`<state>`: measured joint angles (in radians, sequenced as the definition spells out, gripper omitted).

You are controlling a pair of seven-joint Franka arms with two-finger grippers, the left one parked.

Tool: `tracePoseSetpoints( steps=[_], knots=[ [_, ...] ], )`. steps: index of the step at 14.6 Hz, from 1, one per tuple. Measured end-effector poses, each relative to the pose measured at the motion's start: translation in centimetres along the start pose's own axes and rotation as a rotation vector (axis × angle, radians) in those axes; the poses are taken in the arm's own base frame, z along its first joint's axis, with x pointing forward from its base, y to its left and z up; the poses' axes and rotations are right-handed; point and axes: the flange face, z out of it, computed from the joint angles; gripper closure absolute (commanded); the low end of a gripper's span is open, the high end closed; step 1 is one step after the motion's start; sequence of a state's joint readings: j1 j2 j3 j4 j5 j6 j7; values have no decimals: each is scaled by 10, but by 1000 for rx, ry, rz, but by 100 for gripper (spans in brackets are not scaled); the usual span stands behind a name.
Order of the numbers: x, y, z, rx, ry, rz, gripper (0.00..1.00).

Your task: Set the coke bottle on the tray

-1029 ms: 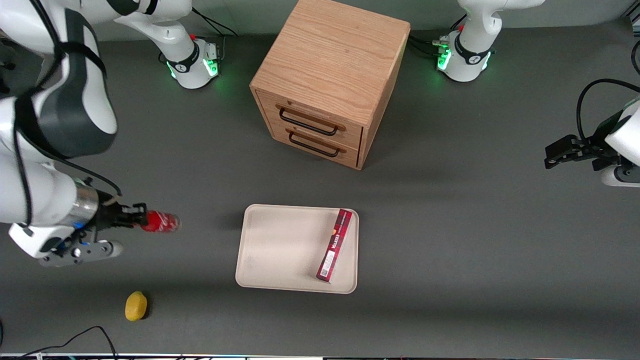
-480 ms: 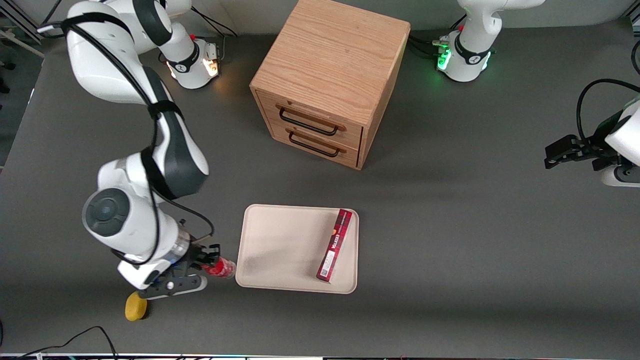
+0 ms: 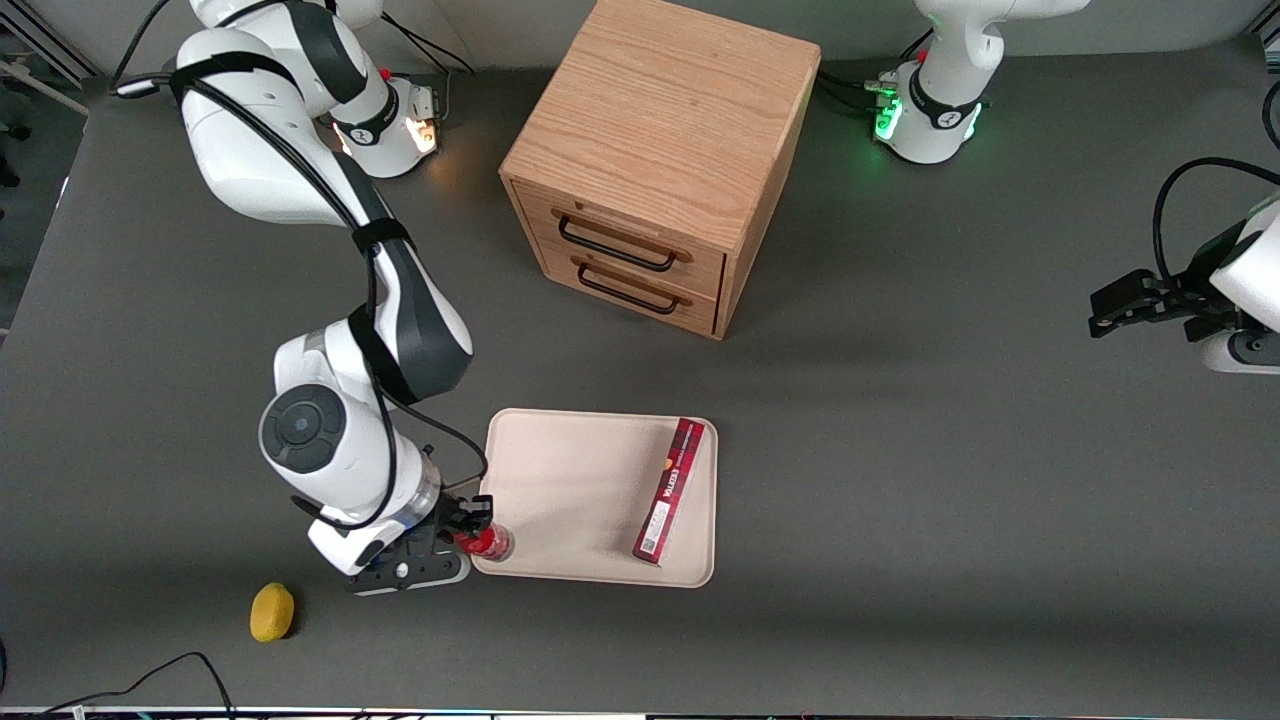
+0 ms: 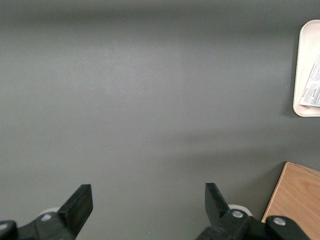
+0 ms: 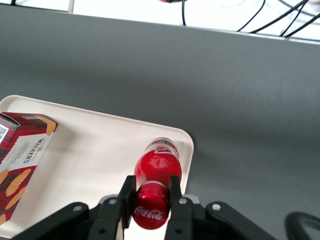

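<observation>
My right gripper [image 3: 474,532] [image 5: 150,191] is shut on the coke bottle [image 3: 489,542] [image 5: 155,174], a small red bottle with a red cap carrying white script. It holds the bottle by the cap end over the corner of the cream-beige tray [image 3: 560,480] [image 5: 100,150] that is nearest the front camera and toward the working arm's end. The bottle's clear base points down at the tray's floor, just inside the rim. I cannot tell if the base touches the tray.
A long flat red box [image 3: 670,490] [image 5: 22,150] lies in the tray along its edge toward the parked arm. A wooden drawer cabinet [image 3: 660,160] stands farther from the front camera. A yellow lemon-like object [image 3: 271,611] lies on the grey table near the working arm.
The right arm has carried the bottle from the open table at its own end toward the tray, and the bottle now hangs over the tray's corner. The box and tray have not moved.
</observation>
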<state>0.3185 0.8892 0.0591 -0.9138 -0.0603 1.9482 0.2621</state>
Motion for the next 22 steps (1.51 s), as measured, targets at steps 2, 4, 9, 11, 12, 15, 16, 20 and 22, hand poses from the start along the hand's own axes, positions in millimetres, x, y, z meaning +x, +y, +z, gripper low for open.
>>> tracePoseSetpoints(
  steps=[2, 4, 9, 11, 12, 15, 16, 20, 22],
  knots=[
    [-2, -1, 12, -3, -14, 11, 100],
    [-2, 0, 20, -6, -24, 22, 100],
    [-5, 0, 35, -10, -43, 33, 0],
    [-4, 0, 35, -10, -42, 40, 0],
    [-4, 0, 32, -9, -39, 44, 0],
    [-8, 11, -7, -28, -85, 57, 0],
    [-13, 20, -34, -35, -101, 65, 0],
    [-65, 80, -160, -39, -113, 82, 0],
    [-116, 119, -215, -22, -115, 92, 0]
  ],
)
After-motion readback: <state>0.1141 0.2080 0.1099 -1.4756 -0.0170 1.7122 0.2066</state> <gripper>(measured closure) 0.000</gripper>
